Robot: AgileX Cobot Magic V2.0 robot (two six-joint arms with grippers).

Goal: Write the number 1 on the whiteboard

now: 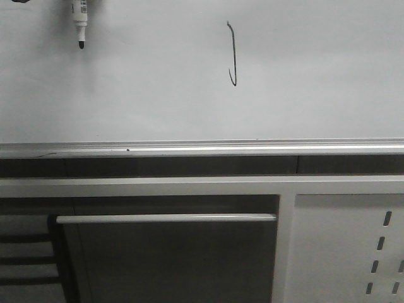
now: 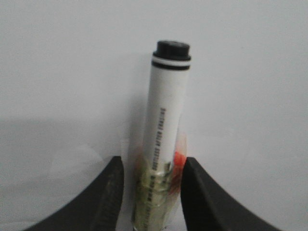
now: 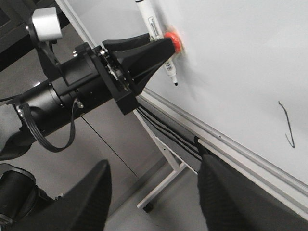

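Observation:
The number 1 (image 1: 233, 54), a thin black curved stroke with a hooked end, is on the whiteboard (image 1: 303, 82) right of centre; it also shows in the right wrist view (image 3: 287, 124). My left gripper (image 2: 153, 168) is shut on a white marker (image 2: 166, 115) with a black tip. In the front view the marker (image 1: 79, 22) hangs tip down at the top left, far left of the stroke and apart from it. The right wrist view shows the left gripper (image 3: 159, 45) holding the marker (image 3: 159, 38) in front of the whiteboard (image 3: 231, 57). My right gripper (image 3: 153, 166) is open and empty.
A silver rail (image 1: 202, 149) runs along the board's lower edge. Below it is a white frame with a bar (image 1: 165, 218) and a panel with slanted slots (image 1: 379, 252). The board's stand leg (image 3: 163, 185) and grey floor show in the right wrist view.

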